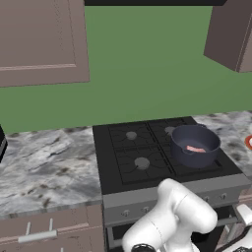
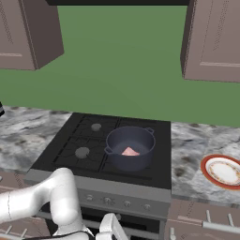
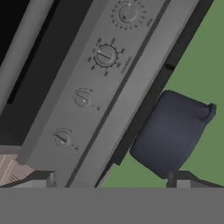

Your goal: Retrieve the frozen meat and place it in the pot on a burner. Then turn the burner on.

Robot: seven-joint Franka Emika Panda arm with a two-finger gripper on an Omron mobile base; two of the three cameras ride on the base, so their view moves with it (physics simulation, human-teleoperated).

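Sitting on the front right burner of the stove (image 1: 162, 147) is the pot (image 1: 195, 144), and the frozen meat (image 1: 195, 148) lies flat on its bottom, seen from both base views.

Taking the stove as landmark and going left to right: the marbled bench (image 1: 44, 167) runs off its left side. On the stove's left half, the back left burner (image 1: 131, 135) and the front left burner (image 1: 141, 163) are bare grey caps under the grate. The pot stands on the right half. Right of the stove, on the bench, rests a red-rimmed plate (image 2: 222, 171), well apart from the pot.

Below the stove's front edge, the hand view looks along the grey control panel (image 3: 94, 87), where four knobs (image 3: 105, 56) stand in a row. The tool (image 3: 111, 181) sits close before this panel, its two tips set wide apart, gripping nothing. The pot's dark side shows beyond the panel's edge.
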